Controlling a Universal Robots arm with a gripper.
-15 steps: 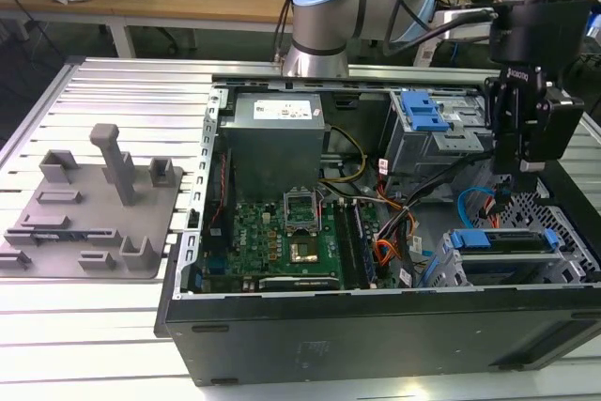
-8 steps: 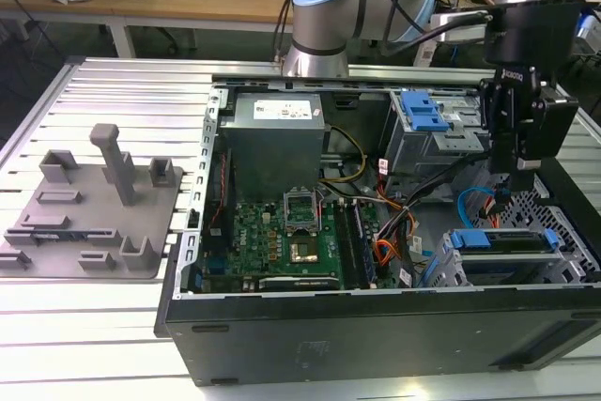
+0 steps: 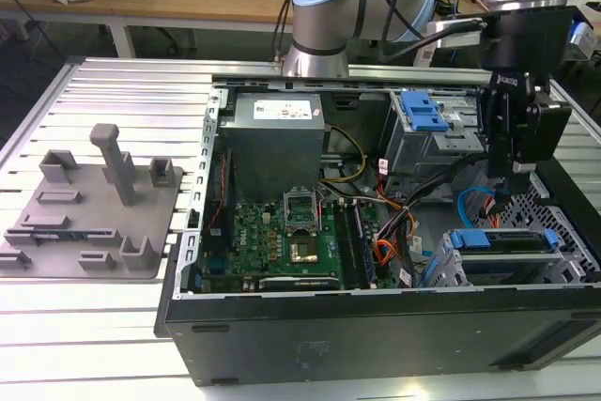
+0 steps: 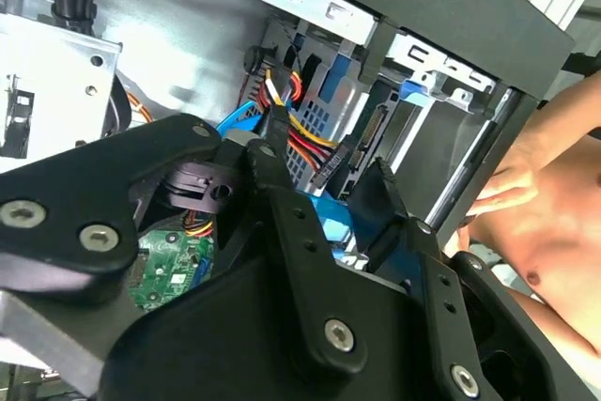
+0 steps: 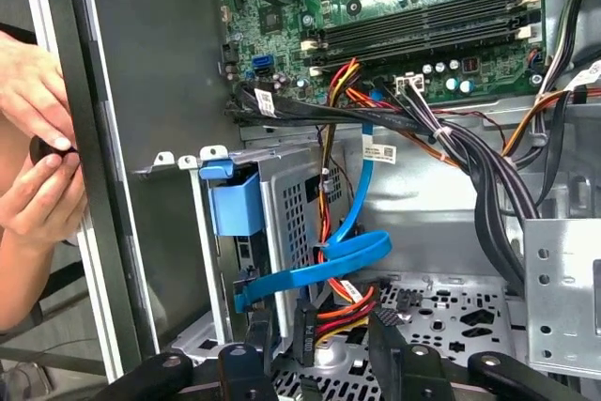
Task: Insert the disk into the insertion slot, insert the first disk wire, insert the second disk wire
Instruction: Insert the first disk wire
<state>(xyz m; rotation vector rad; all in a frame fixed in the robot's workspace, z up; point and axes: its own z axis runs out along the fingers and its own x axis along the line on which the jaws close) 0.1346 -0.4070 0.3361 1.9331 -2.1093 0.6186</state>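
While the case (image 3: pixel 376 345) lies open, the disk (image 3: pixel 502 241) is seen seated in the insertion slot (image 3: pixel 447 269) at the near corner, on the exterior view's right. Just above it, the gripper (image 3: pixel 507 185) is held with fingers (image 5: pixel 258 335) parted, a black wire plug (image 5: pixel 305 326) framed between them in the first wrist view. Farther back, a blue-latched grey box (image 3: pixel 427 129) is glimpsed.

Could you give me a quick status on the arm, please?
Black gripper open, beside the flat blue cable. Blue-framed disk seated in grey perforated cage. Person's hands at the dark case wall.
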